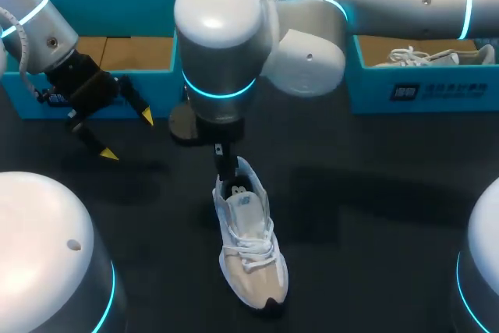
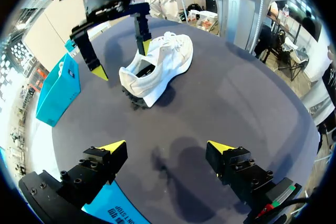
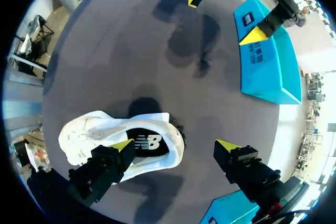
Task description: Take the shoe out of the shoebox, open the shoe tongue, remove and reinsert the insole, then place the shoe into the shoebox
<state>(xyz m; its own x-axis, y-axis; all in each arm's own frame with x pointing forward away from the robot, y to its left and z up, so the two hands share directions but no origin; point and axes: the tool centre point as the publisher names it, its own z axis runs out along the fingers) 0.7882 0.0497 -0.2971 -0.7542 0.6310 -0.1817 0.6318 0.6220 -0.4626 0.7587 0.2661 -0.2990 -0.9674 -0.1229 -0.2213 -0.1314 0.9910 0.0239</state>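
White lace-up sneaker w/ beige toe (image 1: 251, 247) sits on its sole mid-table on the dark tabletop (image 1: 374, 216), outside both boxes, toe toward the robot. R arm reaches past centre. The right gripper (image 3: 176, 148) is spread wide w/ one finger at the heel opening and the other off to the side of the shoe, clear of it, so nothing is gripped. Can't tell if the inner finger touches the collar. The left gripper (image 1: 128, 136) hangs just in front of the open teal cardboard shoebox (image 1: 101, 103) at rear left, fingers wide apart, empty. A 2nd teal box (image 1: 425, 91) at rear right holds another white shoe (image 1: 437, 56).
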